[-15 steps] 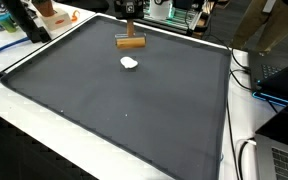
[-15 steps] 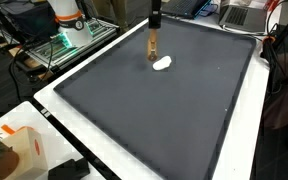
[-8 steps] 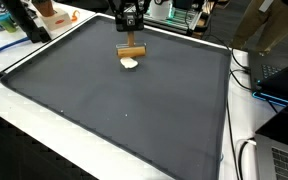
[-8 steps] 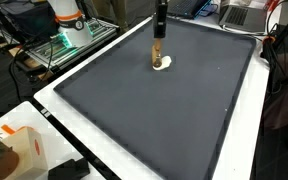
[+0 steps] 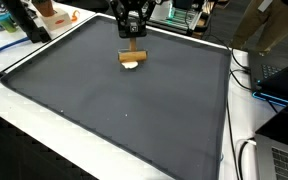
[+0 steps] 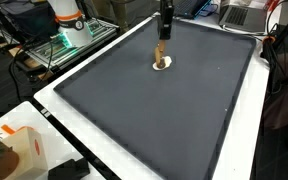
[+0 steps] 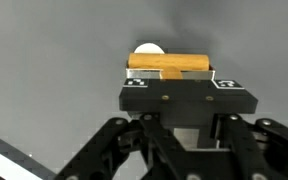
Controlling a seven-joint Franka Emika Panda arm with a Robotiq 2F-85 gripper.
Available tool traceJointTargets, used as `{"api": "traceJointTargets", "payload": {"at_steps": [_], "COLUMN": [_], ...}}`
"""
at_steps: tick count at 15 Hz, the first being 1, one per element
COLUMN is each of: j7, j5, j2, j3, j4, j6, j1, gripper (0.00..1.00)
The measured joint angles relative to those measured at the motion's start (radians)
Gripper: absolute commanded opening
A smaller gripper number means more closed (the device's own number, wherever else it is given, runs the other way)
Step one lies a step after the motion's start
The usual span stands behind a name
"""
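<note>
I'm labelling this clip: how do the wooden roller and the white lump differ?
The roller is tan, long and straight-edged; the lump is white, rounded and smaller. The roller is clamped in the tool; the lump lies free on the mat. In the wrist view the roller shows whole, the lump half hidden behind it. Both are at one spot on the mat.

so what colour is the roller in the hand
Tan, like plain wood; the wrist view shows the roller best.
</note>
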Motion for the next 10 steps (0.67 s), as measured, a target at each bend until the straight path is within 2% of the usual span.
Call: {"api": "traceJointTargets", "payload": {"at_steps": [10], "j7": [-0.019], "j5": [0.012], "j2": [0.014], "j3": [0.015], "j4": [0.016], "j6": [0.03], "j1": [0.0], "gripper": [0.23]}}
